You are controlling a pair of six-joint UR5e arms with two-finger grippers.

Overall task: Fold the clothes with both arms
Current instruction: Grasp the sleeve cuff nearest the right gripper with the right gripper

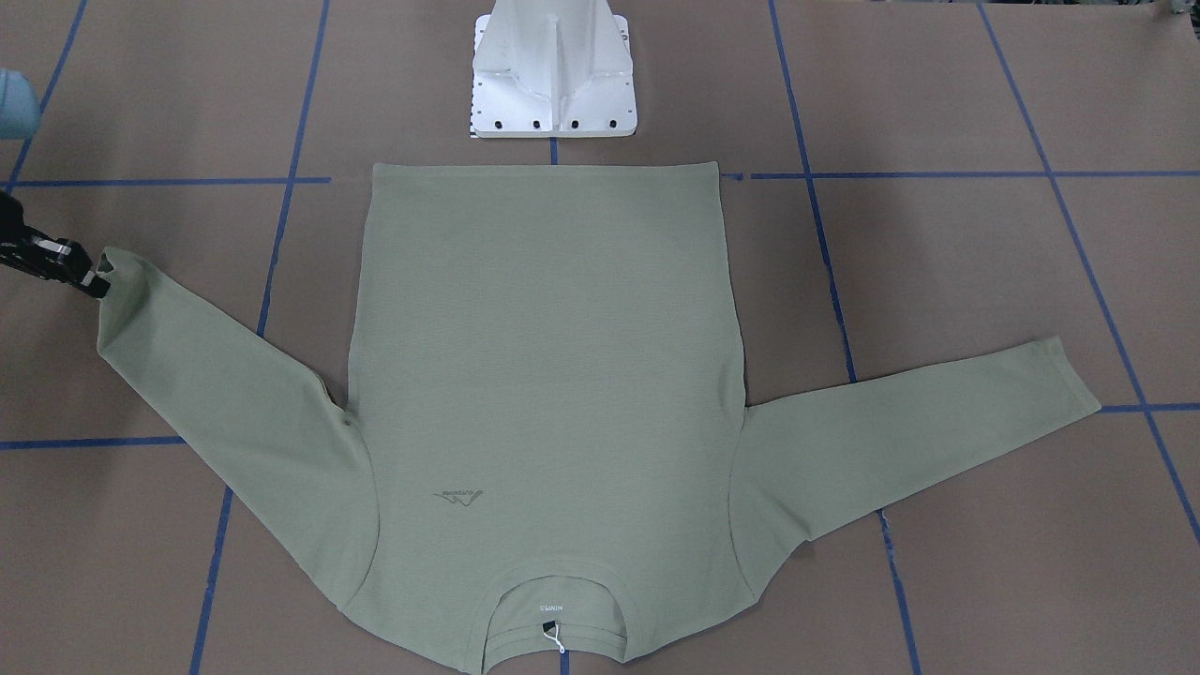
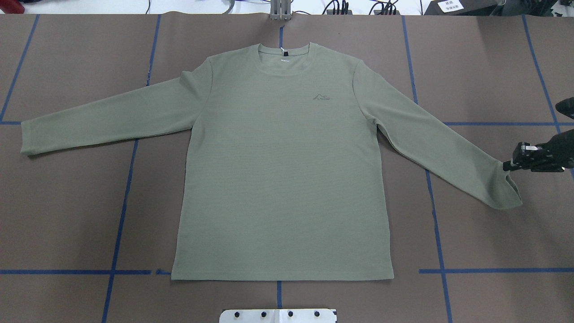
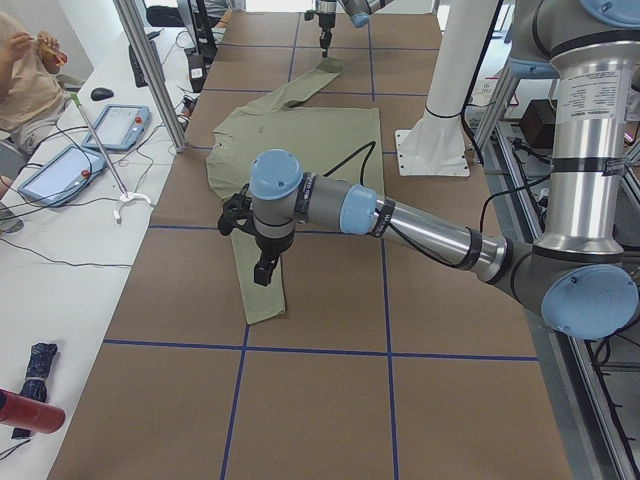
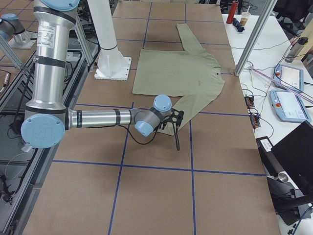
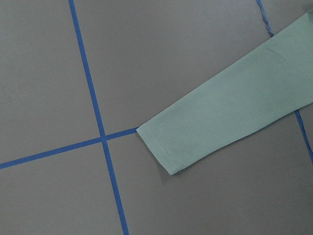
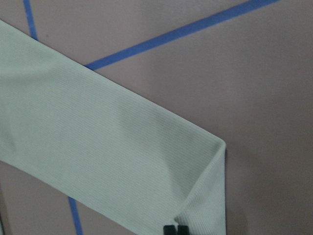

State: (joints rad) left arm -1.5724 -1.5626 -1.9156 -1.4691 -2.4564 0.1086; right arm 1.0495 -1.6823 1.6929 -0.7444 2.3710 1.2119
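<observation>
Both right gripper point(image 2: 506, 166) fingertips point(image 6: 169, 230) meet on shirt point(image 2: 282, 170) cuff, front, top and wrist cams; left gripper point(image 3: 263, 276) unclear.

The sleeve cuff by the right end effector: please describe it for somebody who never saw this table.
A green shirt lies flat on the brown table. Follow the sleeve on the robot's right to its cuff at the right end effector. Unlike the other, flat cuff, its corner is lifted.

Neck label point(image 1: 547, 607), chest logo point(image 2: 321, 97) on shirt point(image 2: 287, 179) (tiny print) unreadable.
</observation>
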